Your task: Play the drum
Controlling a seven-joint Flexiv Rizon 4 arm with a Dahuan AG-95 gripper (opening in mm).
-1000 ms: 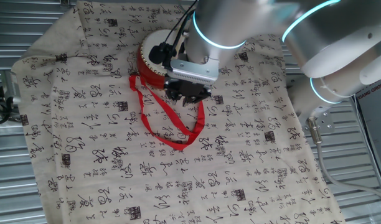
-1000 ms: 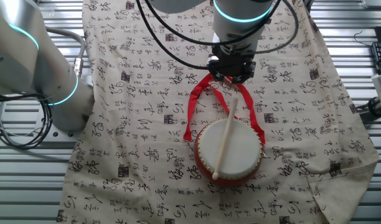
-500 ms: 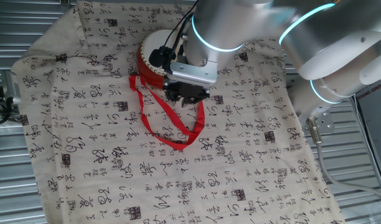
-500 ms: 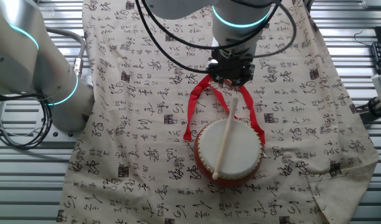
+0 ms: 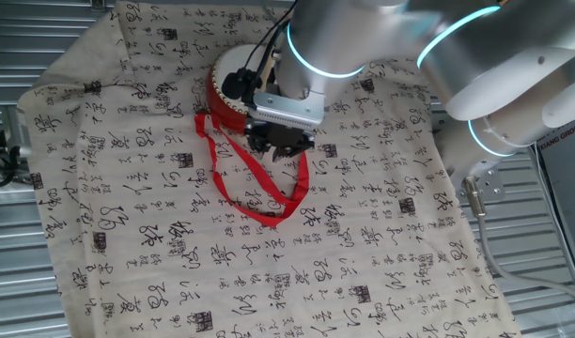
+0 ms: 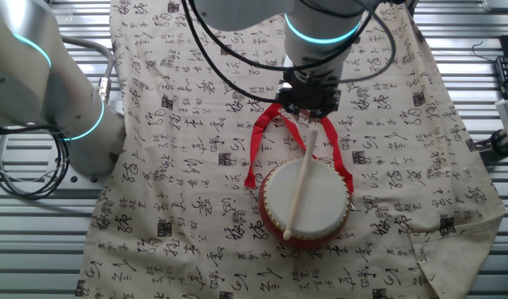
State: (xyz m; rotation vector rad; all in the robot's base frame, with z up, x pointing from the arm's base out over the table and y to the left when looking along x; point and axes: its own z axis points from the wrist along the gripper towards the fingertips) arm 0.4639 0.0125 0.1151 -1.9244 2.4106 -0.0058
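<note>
The drum [image 6: 308,202] has a red side wall and a cream-white head; it sits on the printed cloth, with its red ribbon strap [image 6: 262,141] looping away from it. A pale wooden drumstick [image 6: 300,187] lies slanted across the head. My gripper [image 6: 310,112] is slightly open and empty near the stick's far end, just beyond the drum's rim and over the ribbon. In one fixed view the drum [image 5: 224,94] is half hidden behind my gripper [image 5: 278,145], and the ribbon [image 5: 259,188] loops toward the camera.
A cream cloth with black calligraphy [image 6: 196,124] covers much of the table. The arm's base and cables [image 6: 63,116] stand at the left in the other fixed view. A grey slatted surface [image 5: 15,282] surrounds the cloth.
My gripper has shifted slightly toward the drum with nothing in it. The drum and ribbon have not moved.
</note>
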